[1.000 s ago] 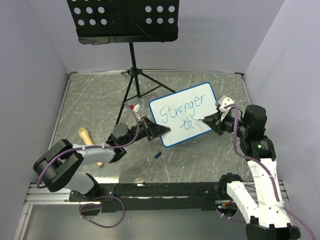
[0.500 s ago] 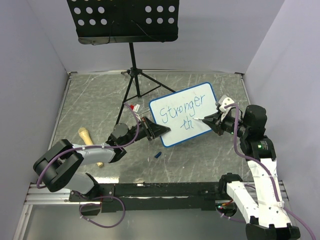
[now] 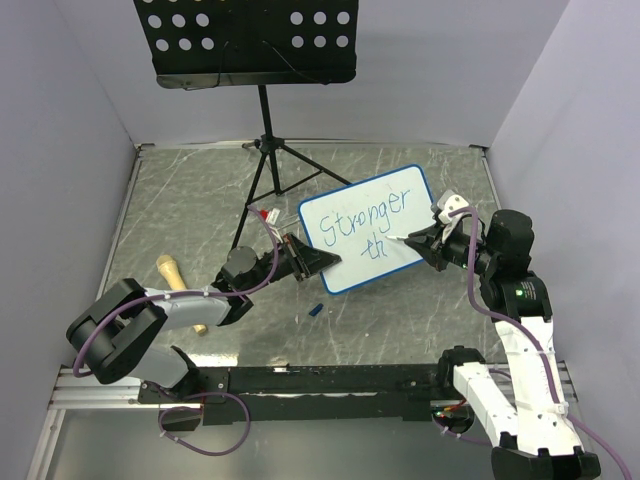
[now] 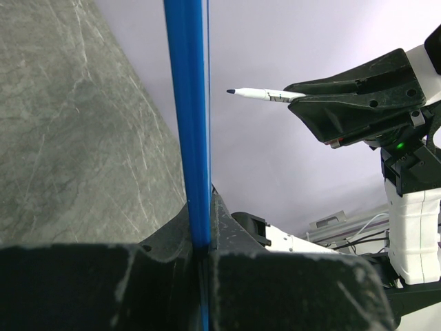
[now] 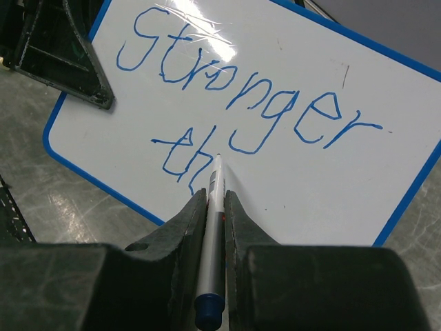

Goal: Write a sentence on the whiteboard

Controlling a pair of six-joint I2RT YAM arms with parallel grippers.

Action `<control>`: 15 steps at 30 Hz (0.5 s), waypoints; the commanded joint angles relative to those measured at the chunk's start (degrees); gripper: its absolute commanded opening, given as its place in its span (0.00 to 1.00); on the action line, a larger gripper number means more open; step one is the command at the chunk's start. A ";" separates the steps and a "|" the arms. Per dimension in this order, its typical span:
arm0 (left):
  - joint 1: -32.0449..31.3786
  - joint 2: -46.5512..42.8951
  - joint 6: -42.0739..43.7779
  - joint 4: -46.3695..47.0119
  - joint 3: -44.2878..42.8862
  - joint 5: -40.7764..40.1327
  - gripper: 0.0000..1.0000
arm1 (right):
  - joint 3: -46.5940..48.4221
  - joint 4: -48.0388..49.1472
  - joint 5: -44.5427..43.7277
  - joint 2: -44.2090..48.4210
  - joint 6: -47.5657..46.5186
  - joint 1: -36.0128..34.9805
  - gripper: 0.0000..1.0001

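The whiteboard (image 3: 368, 228), white with a blue frame, is held up tilted above the table. My left gripper (image 3: 318, 262) is shut on its lower left edge; the left wrist view shows the blue frame (image 4: 186, 124) edge-on between the jaws of that gripper (image 4: 200, 252). The sentence (image 5: 241, 89) reads "Stronger" with "th" below it in blue. My right gripper (image 5: 215, 196) is shut on a white marker (image 5: 216, 181), whose tip points just right of the "th". In the left wrist view the marker (image 4: 265, 94) tip stands a small gap off the board.
A black perforated music-stand tray (image 3: 245, 40) on a tripod (image 3: 270, 160) stands behind the board. A tan wooden handle (image 3: 175, 280) lies at the left, a small blue cap (image 3: 315, 310) lies below the board, and a red-and-white item (image 3: 268, 214) sits near the tripod. Walls enclose three sides.
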State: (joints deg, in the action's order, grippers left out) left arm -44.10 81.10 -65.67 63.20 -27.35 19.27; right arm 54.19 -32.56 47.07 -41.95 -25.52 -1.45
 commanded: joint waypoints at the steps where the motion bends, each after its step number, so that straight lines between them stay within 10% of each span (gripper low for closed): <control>1: -0.29 -2.79 -0.34 10.45 -1.39 -0.11 0.01 | 0.47 2.41 1.27 0.47 0.12 0.40 0.00; 15: -0.29 -2.97 -0.69 10.63 -1.03 -0.37 0.01 | -0.05 3.55 -0.93 0.21 0.38 0.75 0.00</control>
State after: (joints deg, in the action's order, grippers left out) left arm -44.12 81.10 -65.69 63.20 -27.35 19.25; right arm 54.19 -32.38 46.61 -41.95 -25.39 -1.28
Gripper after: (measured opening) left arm 0.073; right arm 0.190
